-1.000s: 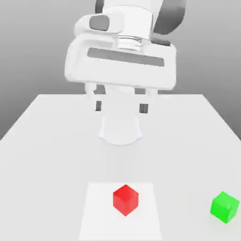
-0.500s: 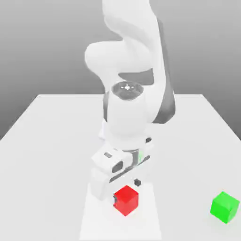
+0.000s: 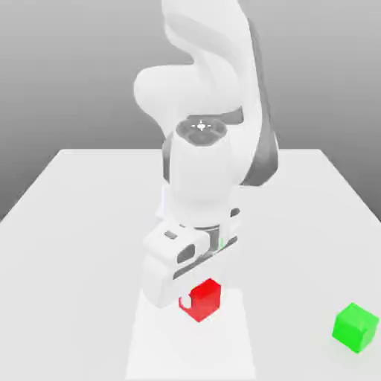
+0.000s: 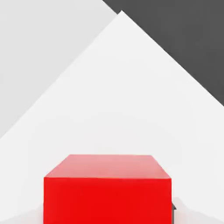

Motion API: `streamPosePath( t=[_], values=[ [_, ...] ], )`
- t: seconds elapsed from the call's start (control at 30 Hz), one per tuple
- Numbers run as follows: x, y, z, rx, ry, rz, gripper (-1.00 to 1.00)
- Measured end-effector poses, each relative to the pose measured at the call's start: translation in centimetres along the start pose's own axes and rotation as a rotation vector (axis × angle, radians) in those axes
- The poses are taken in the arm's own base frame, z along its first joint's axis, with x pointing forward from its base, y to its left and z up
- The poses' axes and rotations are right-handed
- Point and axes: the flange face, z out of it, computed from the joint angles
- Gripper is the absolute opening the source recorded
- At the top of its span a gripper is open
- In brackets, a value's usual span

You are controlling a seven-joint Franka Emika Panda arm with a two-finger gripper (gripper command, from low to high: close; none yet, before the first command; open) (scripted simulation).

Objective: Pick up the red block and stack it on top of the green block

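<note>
The red block (image 3: 204,301) is a small bright cube held just above the white table, near its front edge. My gripper (image 3: 198,299) comes down on it from above and is shut on it, and the white hand hides the block's upper left part. In the hand view the red block (image 4: 107,188) looms large and close. The green block (image 3: 355,327) rests on the table at the exterior view's right, well apart from the gripper and the red block.
The white table (image 3: 74,223) ends at a straight far edge against a grey backdrop. A paler square patch (image 3: 152,350) lies on the table under the red block. The arm's base (image 3: 190,208) stands at the middle of the table.
The arm came down from high above to the red block. The jaws closed on it, and the block has risen slightly off the table. The green block has not moved.
</note>
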Motion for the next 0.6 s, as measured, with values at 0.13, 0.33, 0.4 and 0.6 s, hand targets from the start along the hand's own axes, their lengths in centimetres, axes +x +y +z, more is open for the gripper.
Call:
streamPosePath(
  t=[0.13,0.33,0.4,0.6],
  values=[
    [1.1,-5.1,-0.8,0.000,-0.001,0.033,-1.00],
    [1.8,-13.0,-2.0,0.000,-0.002,0.104,-1.00],
    [1.7,-15.7,-2.3,0.000,-0.001,0.129,-1.00],
    [0.2,-23.7,-3.2,0.001,0.001,0.197,-1.00]
  ],
)
